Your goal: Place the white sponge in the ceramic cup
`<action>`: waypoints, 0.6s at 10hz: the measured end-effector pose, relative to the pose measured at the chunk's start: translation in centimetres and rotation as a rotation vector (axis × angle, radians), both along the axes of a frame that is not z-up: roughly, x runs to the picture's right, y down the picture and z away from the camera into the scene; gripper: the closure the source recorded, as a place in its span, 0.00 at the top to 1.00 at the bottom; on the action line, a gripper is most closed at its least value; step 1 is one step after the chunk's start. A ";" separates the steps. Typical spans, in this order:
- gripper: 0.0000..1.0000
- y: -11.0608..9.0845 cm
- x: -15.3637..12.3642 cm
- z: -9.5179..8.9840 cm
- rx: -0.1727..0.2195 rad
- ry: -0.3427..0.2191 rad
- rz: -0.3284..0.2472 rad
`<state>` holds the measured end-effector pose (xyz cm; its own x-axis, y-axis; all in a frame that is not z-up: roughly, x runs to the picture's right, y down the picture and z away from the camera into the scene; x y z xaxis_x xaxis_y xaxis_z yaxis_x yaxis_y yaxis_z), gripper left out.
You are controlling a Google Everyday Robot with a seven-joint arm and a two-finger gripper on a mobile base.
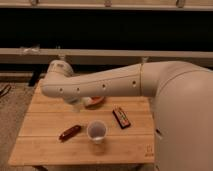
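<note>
Dark wall panels fill the background, with a pale ledge (150,54) running across them. Largest in view is the robot's white arm (110,85), which reaches from the bulky shoulder on the right across to the left, over the far half of the wooden surface (45,150). It bends at a rounded joint and turns downward there, probably so that whatever it carries can come down from above.

On the surface an orange dish (95,101) sits partly under the arm, a dark bar (121,117) lies to the right of centre, and a reddish-brown bar (70,132) lies slantwise at the left. The ceramic cup (96,131) stands upright between the two bars, mouth up and apparently empty, apart from both.

The pincer (76,105) hangs below the arm, just left of the dish and behind and to the left of the cup, not yet above it. It is closed; whether it is gripping anything, I cannot tell.

No white sponge lies anywhere on the visible surface, so my judgement is that it sits at the pincer, where a pale patch shows; its long axis and facing cannot be made out
</note>
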<state>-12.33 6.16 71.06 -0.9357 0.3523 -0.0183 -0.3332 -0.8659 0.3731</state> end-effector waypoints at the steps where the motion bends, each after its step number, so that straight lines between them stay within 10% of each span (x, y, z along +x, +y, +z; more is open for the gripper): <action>1: 0.00 0.3 0.4 -0.7 -0.003 0.006 0.004; 6: 0.00 2.6 3.4 -4.5 -0.058 -0.004 0.110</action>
